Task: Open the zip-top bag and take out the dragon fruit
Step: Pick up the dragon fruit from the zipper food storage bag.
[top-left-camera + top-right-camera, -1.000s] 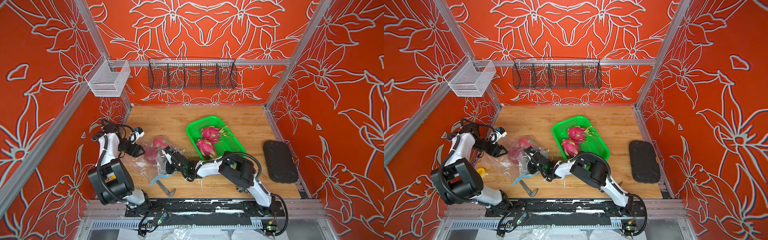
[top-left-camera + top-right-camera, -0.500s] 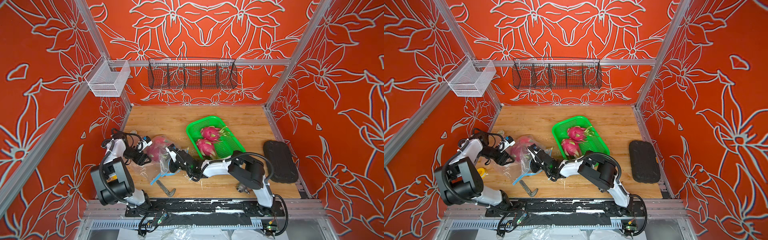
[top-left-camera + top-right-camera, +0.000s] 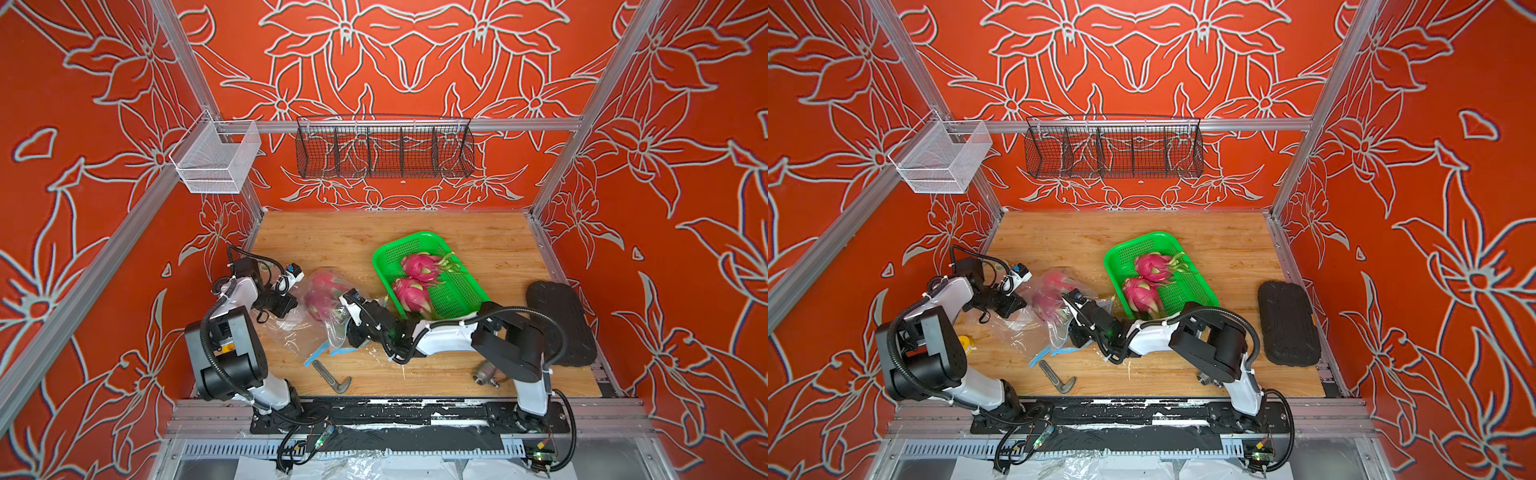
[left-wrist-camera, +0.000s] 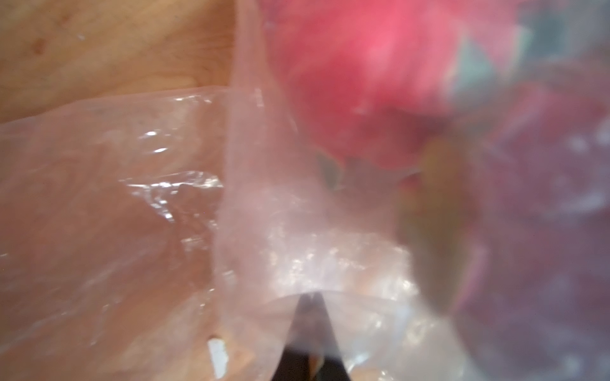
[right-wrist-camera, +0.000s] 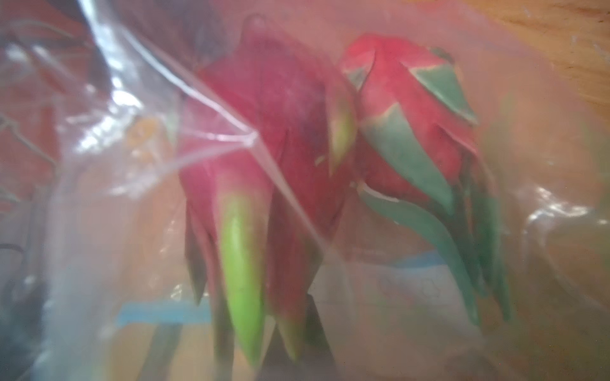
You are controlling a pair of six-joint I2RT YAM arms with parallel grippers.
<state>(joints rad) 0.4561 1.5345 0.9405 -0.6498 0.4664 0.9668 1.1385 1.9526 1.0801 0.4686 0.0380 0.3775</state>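
A clear zip-top bag (image 3: 316, 328) with a blue zip strip lies left of centre on the wooden floor. Two dragon fruit (image 3: 326, 286) sit inside it; the right wrist view shows them side by side through the film (image 5: 274, 132) (image 5: 406, 109). My left gripper (image 3: 296, 309) is shut on the bag's plastic at its left side, the film pinched at the tips (image 4: 310, 297). My right gripper (image 3: 347, 332) is shut on the bag's near right edge by the zip. Two more dragon fruit (image 3: 419, 266) (image 3: 411, 296) lie in the green basket (image 3: 459, 291).
A black pad (image 3: 557, 324) lies at the right edge. A grey L-shaped tool (image 3: 332, 376) and a metal fitting (image 3: 484, 376) rest near the front. A small yellow object (image 3: 967, 343) sits by the left arm. A black wire basket (image 3: 384, 145) and a white mesh basket (image 3: 216, 162) hang on the walls.
My left gripper moved right to the bag and closed on its plastic. The right gripper stayed shut on the bag's edge and shifted slightly; the bag bunched up between them.
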